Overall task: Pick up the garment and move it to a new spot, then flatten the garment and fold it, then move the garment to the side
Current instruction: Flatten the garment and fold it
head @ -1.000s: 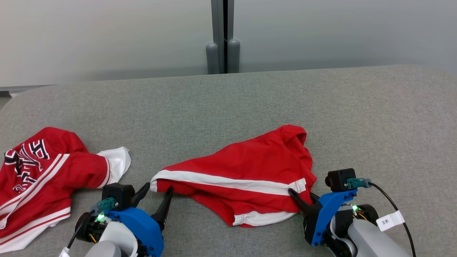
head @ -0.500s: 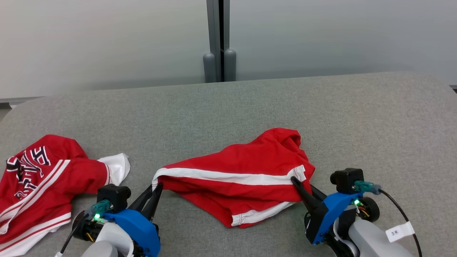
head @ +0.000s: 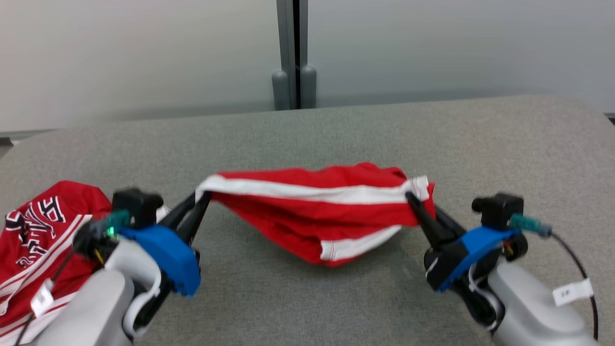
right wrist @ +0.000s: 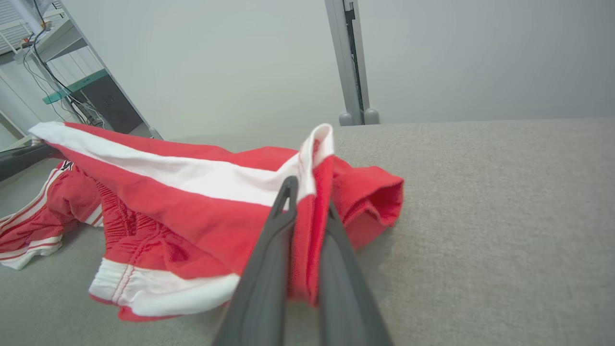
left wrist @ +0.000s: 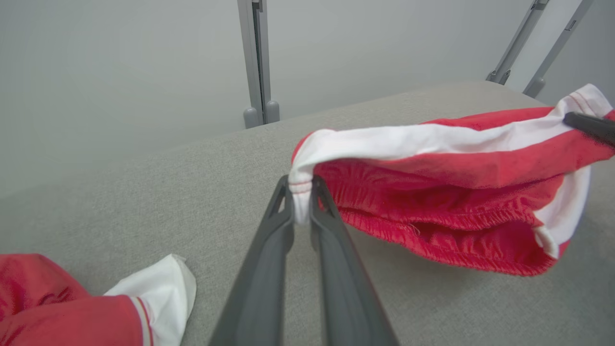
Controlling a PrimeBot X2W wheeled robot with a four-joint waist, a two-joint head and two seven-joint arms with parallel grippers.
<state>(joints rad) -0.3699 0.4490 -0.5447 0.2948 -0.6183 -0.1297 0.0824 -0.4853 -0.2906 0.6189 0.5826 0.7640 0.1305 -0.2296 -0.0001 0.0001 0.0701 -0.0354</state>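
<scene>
Two corners pinched: left gripper (head: pixel 203 195); right gripper (head: pixel 411 196) closed on shorts (head: pixel 307 214) | right wrist view: cabled shelf (right wrist: pixel 72 85)

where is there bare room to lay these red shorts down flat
Bare grey table runs behind the red shorts to the far edge, and right of the right tool. Crowded at left: the red jersey lies beside the left tool.

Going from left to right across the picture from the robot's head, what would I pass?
Red lettered jersey → left gripper → red shorts with a white stripe, held up between the two grippers → right gripper → white tag.
</scene>
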